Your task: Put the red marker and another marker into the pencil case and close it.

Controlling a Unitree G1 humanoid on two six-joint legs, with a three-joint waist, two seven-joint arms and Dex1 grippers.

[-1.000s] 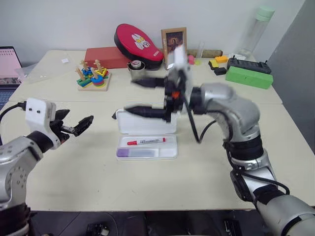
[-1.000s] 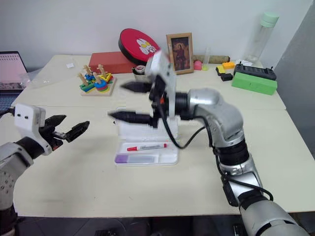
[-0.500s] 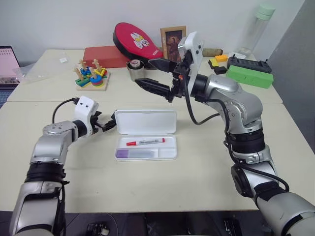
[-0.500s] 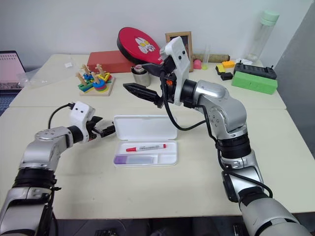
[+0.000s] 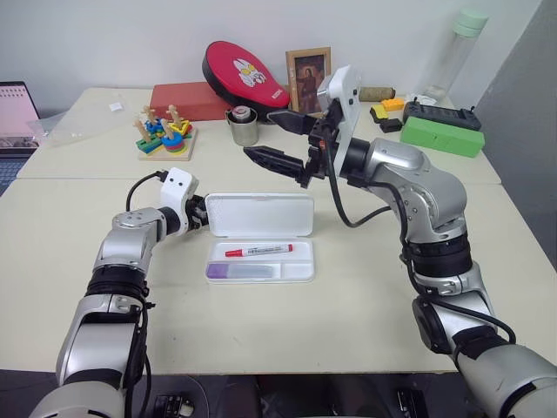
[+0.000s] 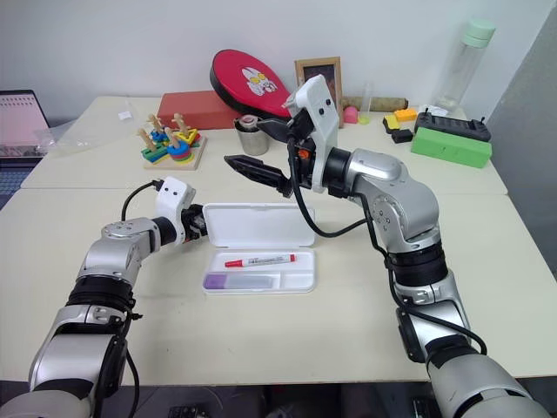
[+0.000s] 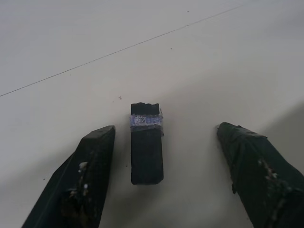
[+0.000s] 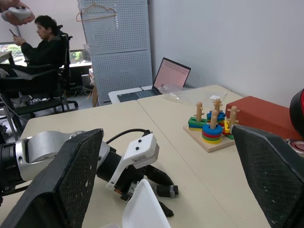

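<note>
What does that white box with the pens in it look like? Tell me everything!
The pencil case is a flat white box with rounded corners that looks like smooth plastic. It lies open on the cream table, its lid standing up behind the tray. The tray has long compartments: the red marker lies in the back one, the purple-capped marker in the front one. The left tool is right at the lid's left end; whether it touches is unclear.

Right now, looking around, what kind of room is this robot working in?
Probably an office or lab workspace set up for robot trials. Pale tables are pushed together, a laptop and a pegboard panel stand behind, and a person sits nearby.
</note>
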